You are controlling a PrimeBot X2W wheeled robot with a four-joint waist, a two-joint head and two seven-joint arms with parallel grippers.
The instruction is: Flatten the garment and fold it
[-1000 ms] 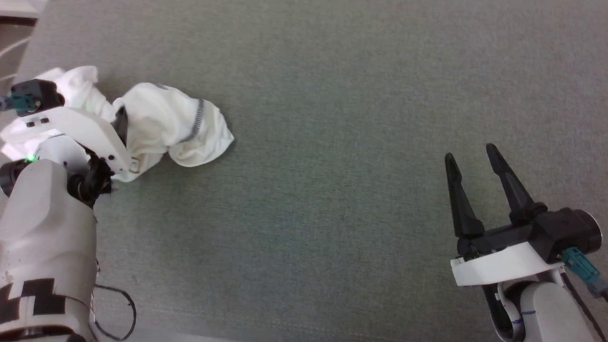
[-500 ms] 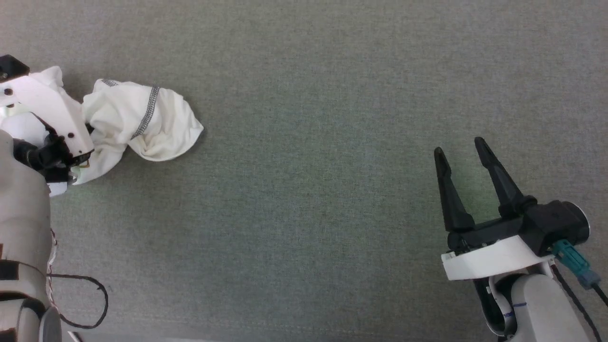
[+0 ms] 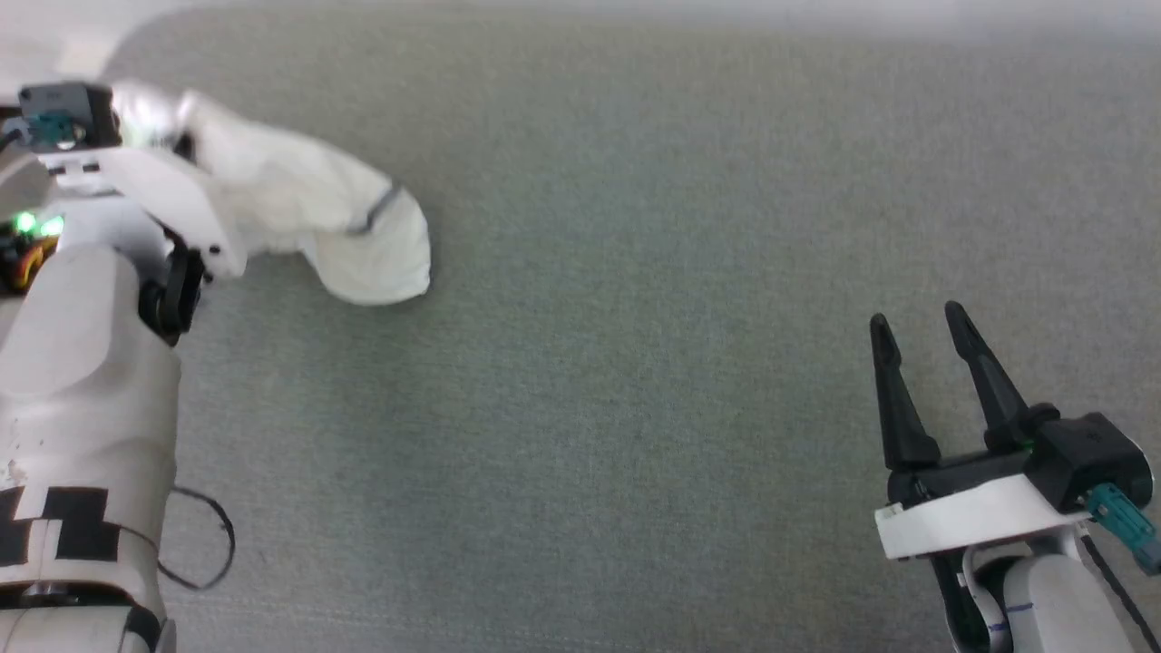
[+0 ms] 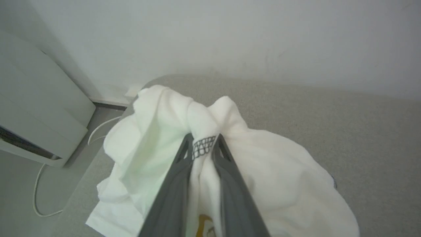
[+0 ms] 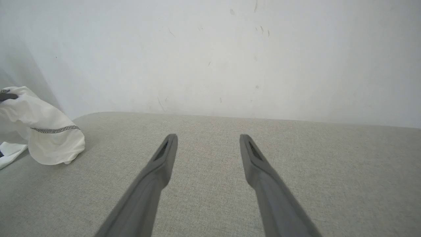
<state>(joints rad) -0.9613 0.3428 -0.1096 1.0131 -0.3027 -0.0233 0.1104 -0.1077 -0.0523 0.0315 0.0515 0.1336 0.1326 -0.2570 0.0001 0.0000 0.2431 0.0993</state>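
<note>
White thin fabric, the garment lies bunched at the worktop's far-left corner, with 1 stitched fold pinched tight in the left gripper. The right gripper, spread wide and empty, sits well apart near the near-right edge.

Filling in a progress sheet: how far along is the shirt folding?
Done: only the first grasp; the garment is a crumpled bundle on the grey surface. In hand: the left gripper is shut on a bunch at the zigzag stitching. Left: the open right gripper, apart from it, taking hold, then spreading flat and every fold.
</note>
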